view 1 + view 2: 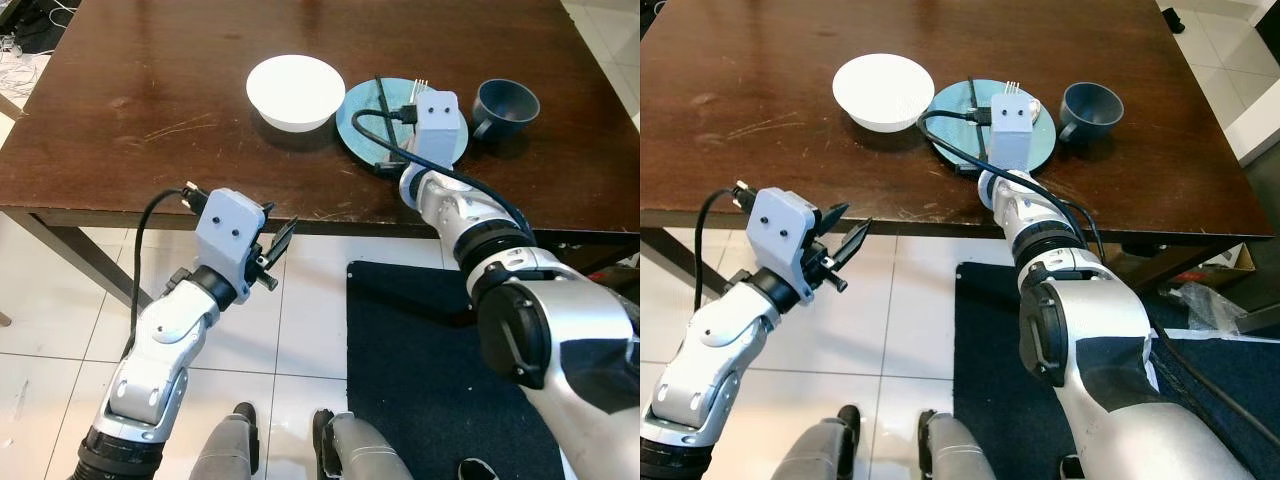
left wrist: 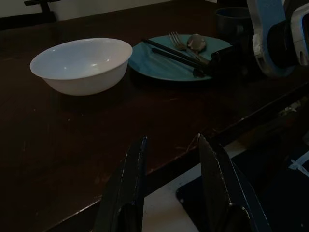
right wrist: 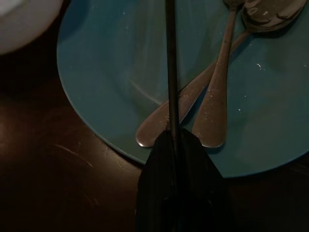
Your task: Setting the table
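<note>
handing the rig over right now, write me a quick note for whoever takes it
Right gripper: over the near edge of the blue plate, shut on a pair of black chopsticks.
Left gripper: open, idle off the table's near edge.
Things: fork and spoon lie crossed on the plate; white bowl to the plate's left, dark blue mug to its right.
Done: dishes are on the table.
Left: likely lay the cutlery and chopsticks out beside the plate.
</note>
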Controlling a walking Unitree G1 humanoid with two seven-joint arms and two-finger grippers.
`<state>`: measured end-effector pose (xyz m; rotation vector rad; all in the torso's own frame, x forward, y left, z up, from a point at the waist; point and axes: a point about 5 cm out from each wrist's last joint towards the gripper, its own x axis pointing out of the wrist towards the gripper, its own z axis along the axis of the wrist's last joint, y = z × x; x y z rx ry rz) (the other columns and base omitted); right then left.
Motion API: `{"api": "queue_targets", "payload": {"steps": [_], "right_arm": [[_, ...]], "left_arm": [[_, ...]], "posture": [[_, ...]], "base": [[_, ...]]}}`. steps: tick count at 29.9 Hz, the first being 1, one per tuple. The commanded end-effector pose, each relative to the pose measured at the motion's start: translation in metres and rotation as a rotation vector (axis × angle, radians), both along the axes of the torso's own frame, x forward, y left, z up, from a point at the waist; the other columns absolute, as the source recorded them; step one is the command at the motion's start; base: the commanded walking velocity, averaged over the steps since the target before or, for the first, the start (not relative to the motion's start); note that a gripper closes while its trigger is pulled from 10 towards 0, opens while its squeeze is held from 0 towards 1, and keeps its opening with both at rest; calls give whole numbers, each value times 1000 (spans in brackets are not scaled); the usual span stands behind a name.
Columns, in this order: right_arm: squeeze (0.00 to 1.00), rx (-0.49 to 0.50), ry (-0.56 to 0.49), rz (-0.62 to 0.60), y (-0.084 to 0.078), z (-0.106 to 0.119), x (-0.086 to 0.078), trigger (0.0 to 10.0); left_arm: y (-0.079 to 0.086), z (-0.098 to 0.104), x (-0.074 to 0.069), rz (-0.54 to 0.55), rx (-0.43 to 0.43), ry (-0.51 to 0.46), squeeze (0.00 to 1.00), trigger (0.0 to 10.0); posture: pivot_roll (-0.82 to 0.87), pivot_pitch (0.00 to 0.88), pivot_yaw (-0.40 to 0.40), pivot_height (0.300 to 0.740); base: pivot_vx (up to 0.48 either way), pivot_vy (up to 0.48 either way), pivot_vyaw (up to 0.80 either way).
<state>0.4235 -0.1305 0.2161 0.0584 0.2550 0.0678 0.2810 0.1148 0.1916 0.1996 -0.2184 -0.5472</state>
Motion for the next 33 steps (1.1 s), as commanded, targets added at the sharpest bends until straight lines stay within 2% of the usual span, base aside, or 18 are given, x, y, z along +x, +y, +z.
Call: {"api": "queue_targets", "payload": {"steps": [1,8,15,18,23,27,28,30,32,33], "right_arm": [[0,51,-19,13,3,10,2,1804],[0,138,-94,49,8,35,5,2314],[0,161,-106,60,8,36,5,2392],[0,159,-130,52,3,32,4,2471],[0,213,-248,56,-3,34,3,3216],[0,215,-302,62,-4,35,1,3529],[0,216,-331,72,-3,34,-1,4118],[0,217,-349,79,-3,34,-3,4118],[0,195,-403,95,-1,29,-9,4902],[0,195,-403,95,-1,29,-9,4902]], "left_arm": [[-1,-7,0,-1,1,30,0,10000],[0,-6,1,4,-4,25,0,10000],[-3,-6,2,-2,-9,23,0,10000],[-3,-5,4,-3,-10,18,0,10000],[-3,-6,6,3,-26,17,0,10000],[-2,-7,7,13,-42,24,0,10000],[-2,-7,7,19,-47,26,0,10000],[-2,-8,8,23,-50,27,0,10000],[-2,-10,10,40,-69,38,0,10000],[-2,-10,10,40,-69,38,0,10000]], "posture": [[115,250,-24,740],[105,240,-18,740],[102,230,-14,740],[101,225,-12,740],[96,210,-6,740],[91,205,-4,740],[86,201,-2,740],[83,200,-2,740],[74,192,0,740],[74,192,0,740]], "base": [[0,0,0],[0,0,0],[0,0,0],[0,0,0],[0,0,0],[0,0,0],[0,0,0],[0,0,0],[0,0,0],[0,0,0]]}}
